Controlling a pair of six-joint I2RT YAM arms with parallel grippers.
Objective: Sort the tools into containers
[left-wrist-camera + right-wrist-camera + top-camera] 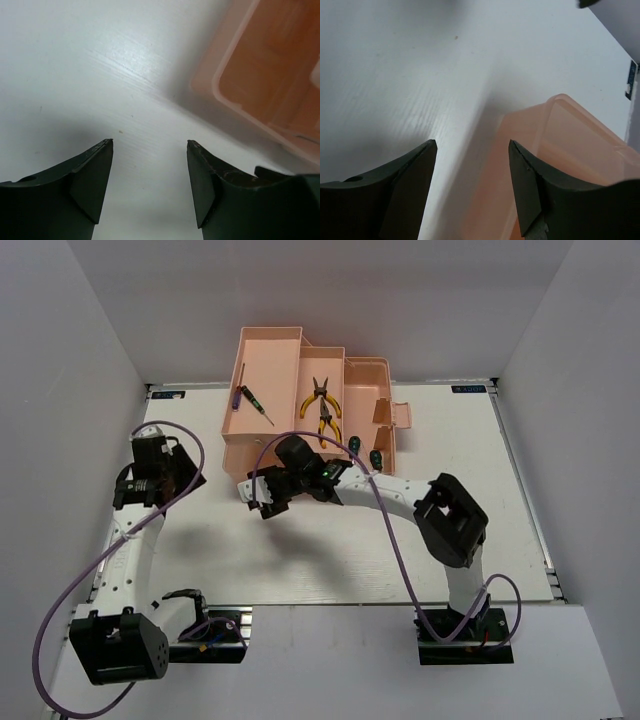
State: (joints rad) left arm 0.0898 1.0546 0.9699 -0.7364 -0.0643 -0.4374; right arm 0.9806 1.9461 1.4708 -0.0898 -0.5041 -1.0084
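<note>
Top external: yellow-and-black pliers (322, 406) lie in the translucent peach-pink plastic toolbox (275, 370), middle tray. My left gripper (150, 142) and right gripper (472, 143) hover near it, jaws wide, empty, likely staged for the next pick.

The toolbox (270, 350) is translucent peach-pink, the pliers (322, 405) yellow with black, the short screwdrivers (356, 445) green and black, the bench (300, 560) white with fine ribbing, the cables (398, 560) purple, the arms (385, 492) white with black joints, and the left claw (150, 147) and right claw (472, 147) dark greenish-black.
</note>
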